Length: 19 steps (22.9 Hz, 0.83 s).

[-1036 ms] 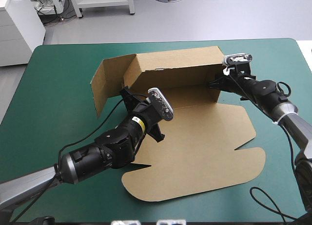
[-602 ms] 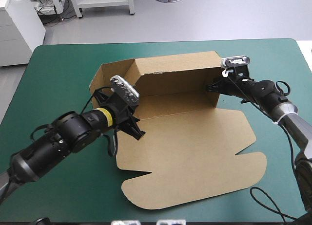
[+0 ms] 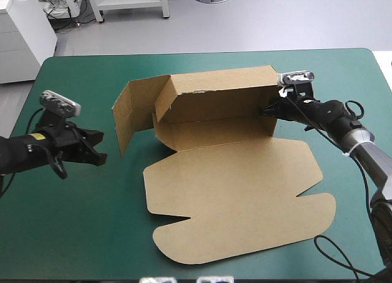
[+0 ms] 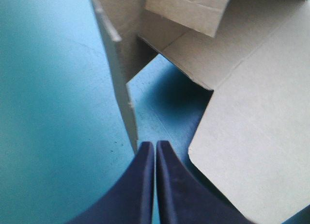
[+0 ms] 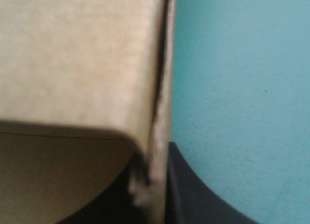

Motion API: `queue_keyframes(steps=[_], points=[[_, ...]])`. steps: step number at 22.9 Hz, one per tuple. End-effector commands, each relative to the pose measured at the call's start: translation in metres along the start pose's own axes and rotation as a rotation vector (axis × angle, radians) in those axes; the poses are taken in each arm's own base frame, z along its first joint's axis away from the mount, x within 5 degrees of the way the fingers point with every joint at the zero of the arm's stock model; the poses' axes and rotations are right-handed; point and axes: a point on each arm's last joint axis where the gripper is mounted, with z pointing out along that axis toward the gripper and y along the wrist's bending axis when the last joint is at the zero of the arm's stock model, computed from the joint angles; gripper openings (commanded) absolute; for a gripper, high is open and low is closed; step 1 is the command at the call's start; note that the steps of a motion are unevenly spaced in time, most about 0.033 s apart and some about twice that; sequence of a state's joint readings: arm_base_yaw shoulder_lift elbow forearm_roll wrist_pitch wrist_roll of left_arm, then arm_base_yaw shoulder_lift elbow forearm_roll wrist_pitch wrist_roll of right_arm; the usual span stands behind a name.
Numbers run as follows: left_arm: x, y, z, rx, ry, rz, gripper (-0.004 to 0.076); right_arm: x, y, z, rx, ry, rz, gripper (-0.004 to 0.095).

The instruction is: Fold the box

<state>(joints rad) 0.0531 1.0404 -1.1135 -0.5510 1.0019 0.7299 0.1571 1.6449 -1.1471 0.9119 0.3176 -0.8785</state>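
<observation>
The brown box (image 3: 233, 191) lay mid-surface, its back wall and left flaps raised and its broad lid flat toward the near edge. The right tool (image 3: 268, 109) pinched the box's right end wall, all but closed. The left tool (image 4: 155, 149) hovered left of the box over the teal-green cover (image 3: 73, 222), its fingers pressed together and holding nothing.

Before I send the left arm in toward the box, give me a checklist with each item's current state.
1. Right gripper shut on the box at its right end wall: ok.
2. Left gripper shut, holding nothing: ok.
3. Left gripper apart from the box, teal-green cover between them: ok.
4. Back wall raised upright: ok.
5. Left flap tucked in: not ok; it stands open, angled away from the base.
6. Lid panel lying flat toward the near edge: ok.
</observation>
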Motion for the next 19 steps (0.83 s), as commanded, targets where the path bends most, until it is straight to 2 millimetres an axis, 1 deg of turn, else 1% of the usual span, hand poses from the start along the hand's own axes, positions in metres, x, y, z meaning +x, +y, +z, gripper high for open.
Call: queue_keyframes(steps=[1, 2, 3, 4, 5, 7, 11, 19], points=[[-0.003, 0.022, -0.027, -0.021, -0.156, -0.105, -0.0003, -0.021, 0.004, -0.017, 0.008, -0.085, 0.025, -0.0013], [0.001, 0.033, -0.034, -0.015, -0.227, -0.217, -0.0003, -0.021, 0.003, -0.017, 0.010, -0.086, 0.025, -0.0013], [0.007, 0.039, -0.037, 0.009, -0.286, -0.281, -0.0003, -0.021, 0.003, -0.017, 0.011, -0.087, 0.036, -0.0013], [0.011, 0.042, -0.036, 0.023, -0.307, -0.322, -0.0003, -0.022, 0.003, -0.017, 0.015, -0.090, 0.070, -0.0013], [0.020, 0.045, -0.030, 0.024, -0.298, -0.352, -0.0003, -0.022, 0.001, -0.017, 0.028, -0.097, 0.109, -0.0013], [0.032, 0.047, -0.021, 0.022, -0.275, -0.394, -0.0003, -0.022, 0.000, -0.017, 0.041, -0.091, 0.129, -0.0013], [0.035, 0.046, -0.019, 0.038, -0.264, -0.402, -0.0003, -0.020, -0.001, -0.017, 0.056, -0.065, 0.137, -0.0011], [0.035, 0.049, -0.018, 0.013, -0.270, -0.387, -0.0003, -0.025, 0.010, -0.024, -0.031, 0.079, 0.088, -0.0011]])
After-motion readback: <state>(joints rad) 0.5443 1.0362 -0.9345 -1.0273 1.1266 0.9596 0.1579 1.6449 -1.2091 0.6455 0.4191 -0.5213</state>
